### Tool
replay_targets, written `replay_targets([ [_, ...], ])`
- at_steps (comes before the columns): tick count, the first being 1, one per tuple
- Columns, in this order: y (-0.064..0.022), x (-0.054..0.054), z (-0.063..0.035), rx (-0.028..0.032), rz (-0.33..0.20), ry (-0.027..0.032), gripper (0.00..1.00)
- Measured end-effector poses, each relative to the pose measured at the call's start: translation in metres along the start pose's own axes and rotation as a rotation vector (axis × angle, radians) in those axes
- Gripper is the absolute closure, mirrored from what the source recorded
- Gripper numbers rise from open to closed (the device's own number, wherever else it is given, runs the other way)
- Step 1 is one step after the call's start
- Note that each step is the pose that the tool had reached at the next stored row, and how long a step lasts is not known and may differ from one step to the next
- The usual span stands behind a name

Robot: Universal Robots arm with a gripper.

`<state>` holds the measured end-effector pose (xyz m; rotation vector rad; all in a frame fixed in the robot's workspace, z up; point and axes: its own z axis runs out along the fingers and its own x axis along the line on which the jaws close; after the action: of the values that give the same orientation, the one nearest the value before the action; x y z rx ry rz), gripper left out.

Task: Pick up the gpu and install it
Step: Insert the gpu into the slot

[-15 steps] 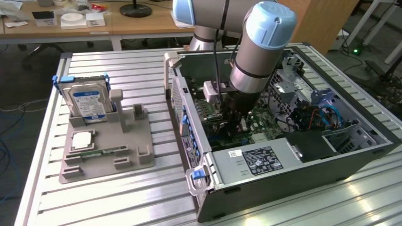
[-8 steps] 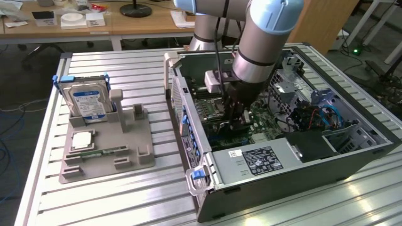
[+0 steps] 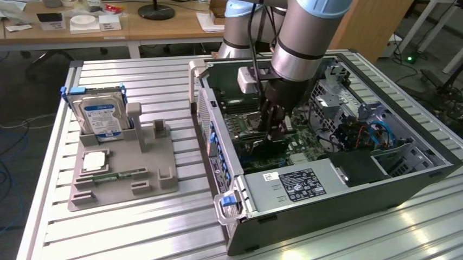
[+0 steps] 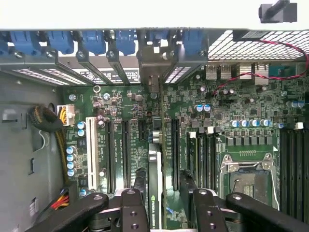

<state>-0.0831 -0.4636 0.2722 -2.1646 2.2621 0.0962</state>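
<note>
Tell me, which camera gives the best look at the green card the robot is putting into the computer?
The wrist view: the gpu stands edge-on between the jaws, above the motherboard slots. In the exterior view the gpu is a dark sliver under the arm inside the computer case.

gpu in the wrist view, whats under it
The gpu, edge-on between the gripper's fingers, stands over the motherboard's black expansion slots. The slot directly under its edge is covered.
</note>
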Motion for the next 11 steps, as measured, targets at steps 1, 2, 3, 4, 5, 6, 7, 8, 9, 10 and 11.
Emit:
replay_targets([
  [1, 0.0, 0.0, 0.0, 0.0, 0.0, 0.0, 0.58],
  [2, 0.0, 0.0, 0.0, -0.0001, 0.0, 0.0, 0.58],
  [3, 0.0, 0.0, 0.0, -0.0001, 0.0, 0.0001, 0.59],
  [4, 0.0, 0.0, -0.0001, -0.0001, 0.0, 0.0002, 0.66],
  [5, 0.0, 0.0, -0.0001, -0.0001, 0.0, 0.0001, 0.72],
  [6, 0.0, 0.0, -0.0001, -0.0001, 0.0, 0.0002, 0.72],
  [7, 0.0, 0.0, -0.0001, -0.0001, 0.0, 0.0001, 0.78],
  [8, 0.0, 0.0, -0.0001, -0.0001, 0.0, 0.0002, 0.84],
  [9, 0.0, 0.0, -0.0001, -0.0001, 0.0, 0.0002, 0.84],
  [10, 0.0, 0.0, -0.0001, -0.0002, 0.0, 0.0002, 0.89],
  [11, 0.0, 0.0, -0.0001, -0.0001, 0.0, 0.0002, 0.89],
])
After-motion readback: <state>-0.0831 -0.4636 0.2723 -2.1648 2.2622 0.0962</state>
